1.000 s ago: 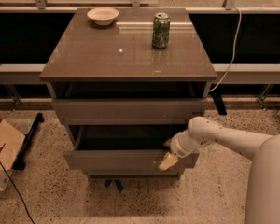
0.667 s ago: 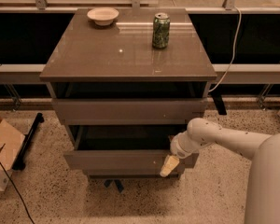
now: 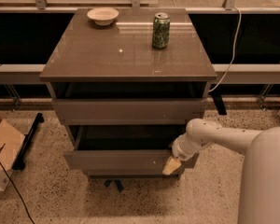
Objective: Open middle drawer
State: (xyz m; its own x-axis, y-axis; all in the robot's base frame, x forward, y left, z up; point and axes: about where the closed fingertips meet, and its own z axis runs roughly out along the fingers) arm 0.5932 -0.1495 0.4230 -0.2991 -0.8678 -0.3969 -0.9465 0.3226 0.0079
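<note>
The grey-brown cabinet (image 3: pixel 126 55) has three drawer fronts. The middle drawer (image 3: pixel 116 160) is pulled part way out, and its dark inside shows behind the glossy front panel. A tiny white speck sits near the panel's right end. The top drawer front (image 3: pixel 128 111) is above it, and the bottom drawer (image 3: pixel 130 174) barely shows beneath it. My gripper (image 3: pixel 171 165) is at the right end of the middle drawer's front, against its top edge. The white arm (image 3: pixel 210 134) comes in from the lower right.
A white bowl (image 3: pixel 102 16) and a green can (image 3: pixel 161 30) stand on the cabinet top. A cardboard box (image 3: pixel 2 155) and a black bar (image 3: pixel 29 139) lie on the floor to the left. A white cable (image 3: pixel 231 45) hangs at the right.
My gripper has shifted slightly down and towards the camera. The middle drawer front has stayed where it was.
</note>
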